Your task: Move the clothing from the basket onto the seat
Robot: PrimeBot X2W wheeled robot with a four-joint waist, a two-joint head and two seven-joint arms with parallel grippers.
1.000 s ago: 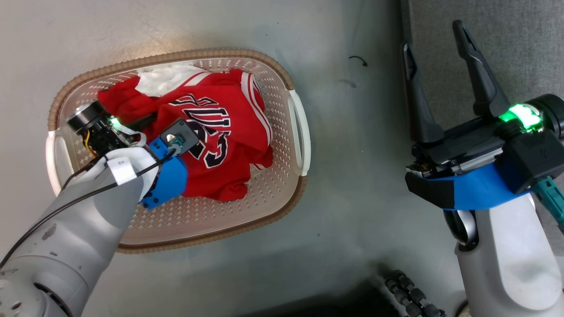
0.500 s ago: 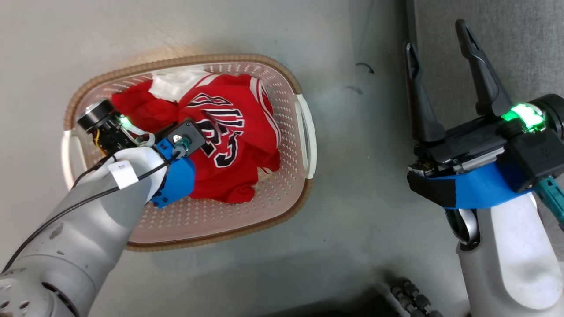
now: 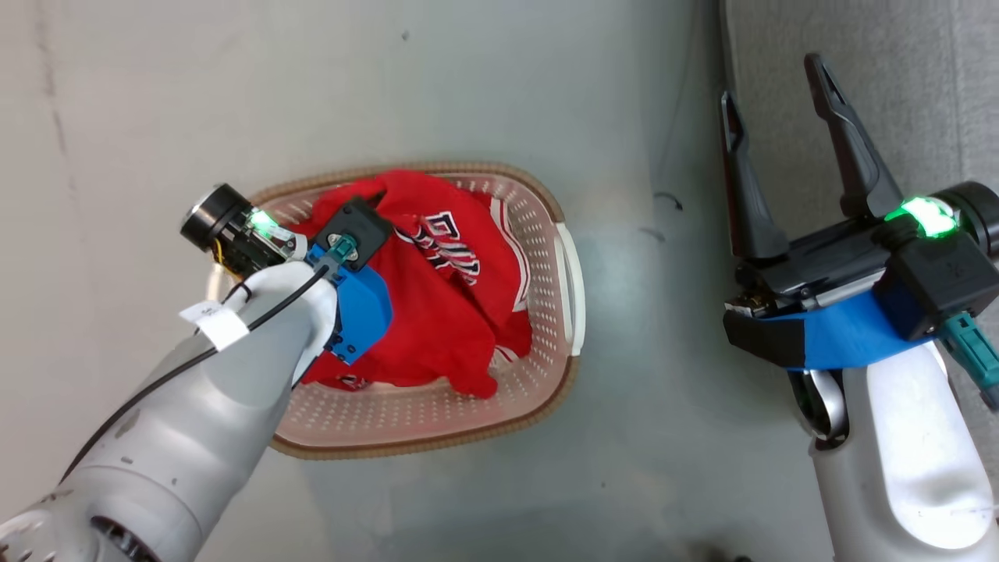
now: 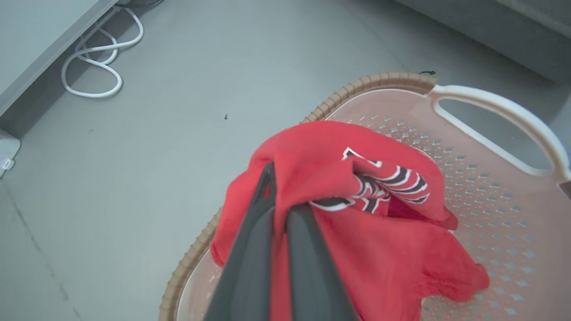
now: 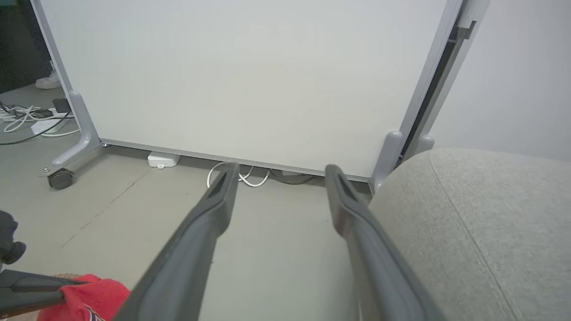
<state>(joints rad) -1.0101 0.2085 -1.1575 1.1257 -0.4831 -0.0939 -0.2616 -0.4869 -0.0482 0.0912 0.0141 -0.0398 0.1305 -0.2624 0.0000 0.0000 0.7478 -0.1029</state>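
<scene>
One basket (image 3: 437,446) on the floor at left, one bunched mass of red clothing (image 3: 460,312) in it, garments not separable by eye; one grey seat (image 3: 897,94) at far right; two grippers. Left gripper (image 4: 282,196) with fingers (image 4: 250,258) clenched on a fold of the clothing over the basket; right gripper (image 3: 770,78) spread wide and empty, near the seat's left edge. Left wrist view gives the pinch close up plus a looped white cable (image 4: 96,67) on the floor; right wrist view adds a white panel (image 5: 241,76) on casters beyond the seat.

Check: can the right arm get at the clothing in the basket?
Likely yes. The right claw is open and empty, bare floor lies between it and the basket, and the clothing is uncovered on that side. The left claw, shut on the clothing, is at its far side.
</scene>
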